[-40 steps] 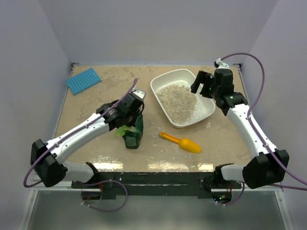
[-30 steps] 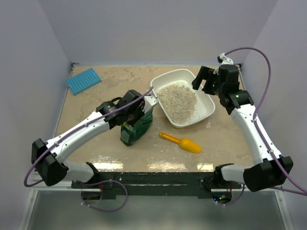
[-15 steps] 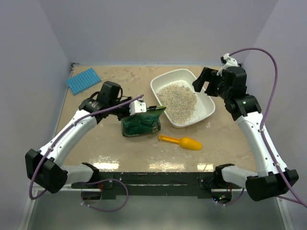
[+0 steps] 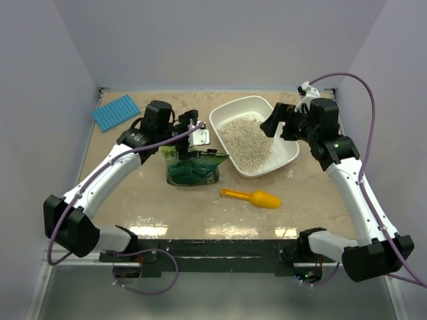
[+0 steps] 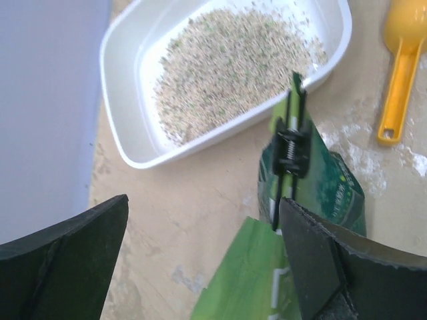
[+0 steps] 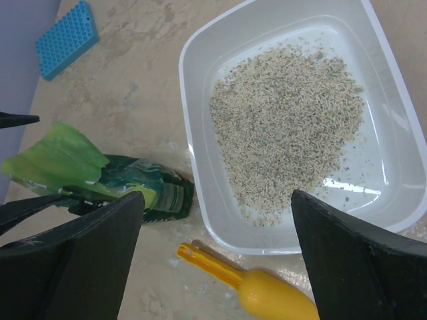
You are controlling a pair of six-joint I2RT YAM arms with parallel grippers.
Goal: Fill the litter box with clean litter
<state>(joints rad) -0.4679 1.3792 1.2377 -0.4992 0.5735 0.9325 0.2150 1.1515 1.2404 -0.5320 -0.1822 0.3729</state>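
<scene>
White plastic litter box (image 4: 248,100) upper centre of top view, clean litter (image 4: 247,140) heaped inside, short of the rim; probably more needed. Just left of box, green pouch (image 4: 192,170) standing upright on tabletop (image 4: 133,200). Above it, left jaws spread wide, gripping nothing. Right jaws equally wide, empty, hovering at box's right rim, seemingly on standby. Lower centre, orange scoop (image 4: 257,197); upper left, blue mat (image 4: 115,112). Pouch mouth half hidden by arm.

Left wrist: box and litter across top, far end cut off. Lower right, pouch with black spring clip (image 5: 290,143); scoop bowl cropped.

Right wrist: box upper right, rim clipped. Pouch lower left, partly behind finger; contents impossible to tell.
</scene>
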